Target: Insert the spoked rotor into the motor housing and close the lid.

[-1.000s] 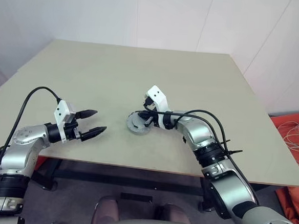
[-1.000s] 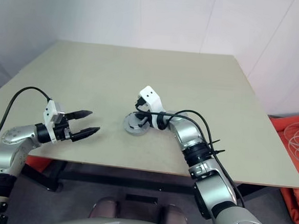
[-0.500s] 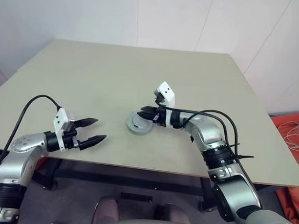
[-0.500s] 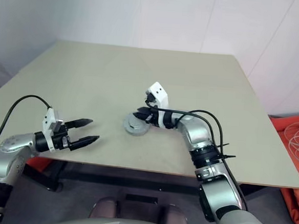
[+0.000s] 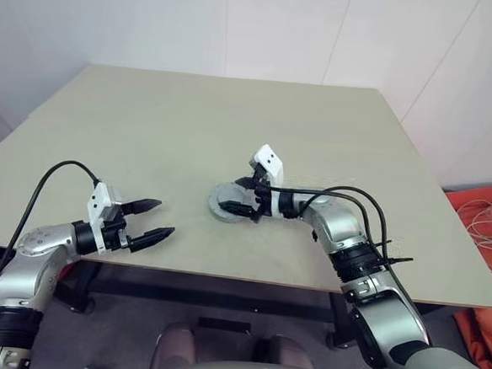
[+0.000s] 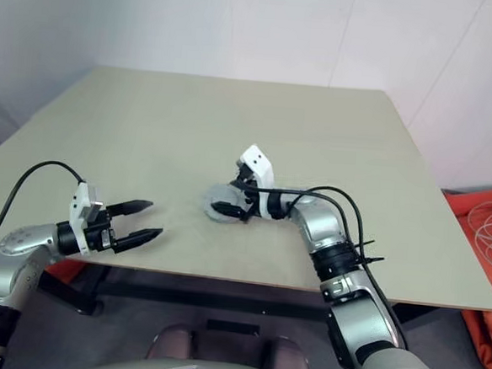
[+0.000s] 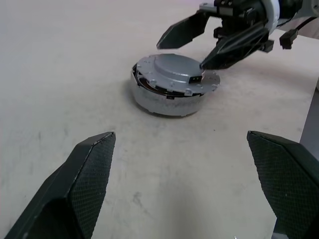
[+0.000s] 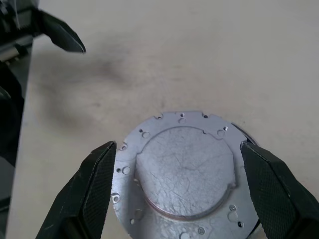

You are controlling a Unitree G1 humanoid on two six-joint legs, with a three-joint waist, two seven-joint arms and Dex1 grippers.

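The right gripper (image 5: 246,201) has just let go and now stands spread wide around the lid (image 7: 175,72), which sits on the motor housing (image 7: 164,99) mid-table (slightly askew). Closing looks nearly done. The left gripper (image 5: 150,221), open, waits near-left.

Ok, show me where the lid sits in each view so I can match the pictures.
Left eye view: the lid lies on the table, just left of centre, beside the right hand.
Right eye view: lid left of centre.
Left wrist view: lid upper middle.
Right wrist view: lid lower middle.
Shared landmark: the right hand's open black fingers at the lid.
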